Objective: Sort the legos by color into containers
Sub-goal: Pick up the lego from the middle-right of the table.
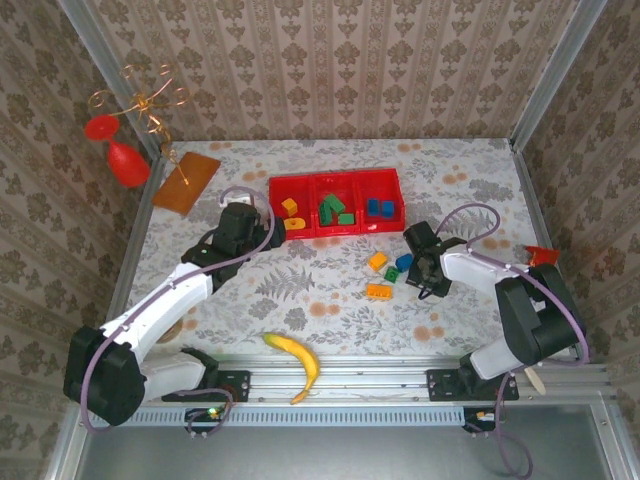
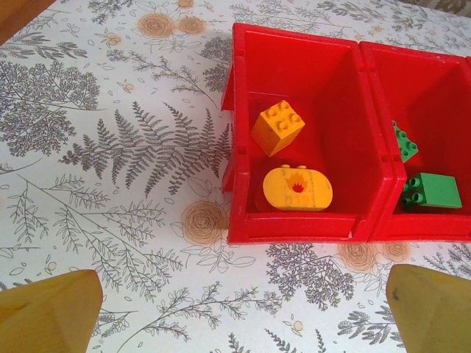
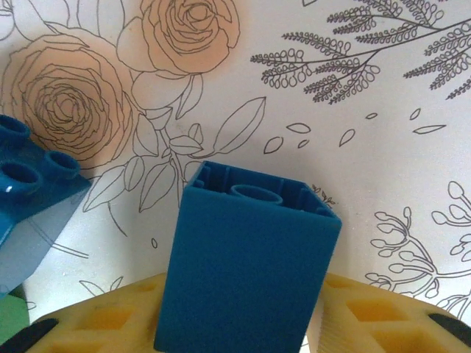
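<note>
Pickup of a blue brick (image 3: 250,250) off the table (image 1: 300,300): right gripper (image 3: 246,316) clamps it. Next, carry it to the tray's (image 1: 330,233) right-end compartment. Left gripper (image 2: 243,309) hangs wide apart beside the tray.

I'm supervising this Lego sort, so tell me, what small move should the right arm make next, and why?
Probably lift straight up. The right pincer has the upright blue brick between its pads, and a second blue brick lies close beside it. Rising first should avoid knocking that one before heading to the blue compartment of the tray.
</note>
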Robot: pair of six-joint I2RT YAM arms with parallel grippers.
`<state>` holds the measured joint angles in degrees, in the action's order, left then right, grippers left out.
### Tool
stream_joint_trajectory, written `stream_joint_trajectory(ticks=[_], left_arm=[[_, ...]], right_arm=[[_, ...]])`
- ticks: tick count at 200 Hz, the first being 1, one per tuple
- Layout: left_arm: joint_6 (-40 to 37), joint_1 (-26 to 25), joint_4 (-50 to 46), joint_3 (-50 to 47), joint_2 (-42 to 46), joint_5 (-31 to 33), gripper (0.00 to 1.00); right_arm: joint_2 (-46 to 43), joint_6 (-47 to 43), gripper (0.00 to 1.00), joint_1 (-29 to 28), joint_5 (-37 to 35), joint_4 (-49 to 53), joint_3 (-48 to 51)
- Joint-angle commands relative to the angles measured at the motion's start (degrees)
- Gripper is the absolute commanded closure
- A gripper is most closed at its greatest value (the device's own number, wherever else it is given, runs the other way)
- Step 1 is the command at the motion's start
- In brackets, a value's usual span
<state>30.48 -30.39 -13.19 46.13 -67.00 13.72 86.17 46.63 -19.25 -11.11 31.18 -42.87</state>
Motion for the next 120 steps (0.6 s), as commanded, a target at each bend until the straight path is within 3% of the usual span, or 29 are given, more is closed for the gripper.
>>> stream_joint_trajectory(ticks=[1,120], left_arm=[[1.34,0.53,0.89,-0.69,0.12,-0.5,0.0],[1.52,1.04,1.44,-0.6,-1.02,-1.36,0.0]], right_arm=[[1.0,-0.22,0.56,0.32,1.14,0.02,-1.07],[0.16,-0.42,0.78,0.35,1.36,0.55,-1.34]])
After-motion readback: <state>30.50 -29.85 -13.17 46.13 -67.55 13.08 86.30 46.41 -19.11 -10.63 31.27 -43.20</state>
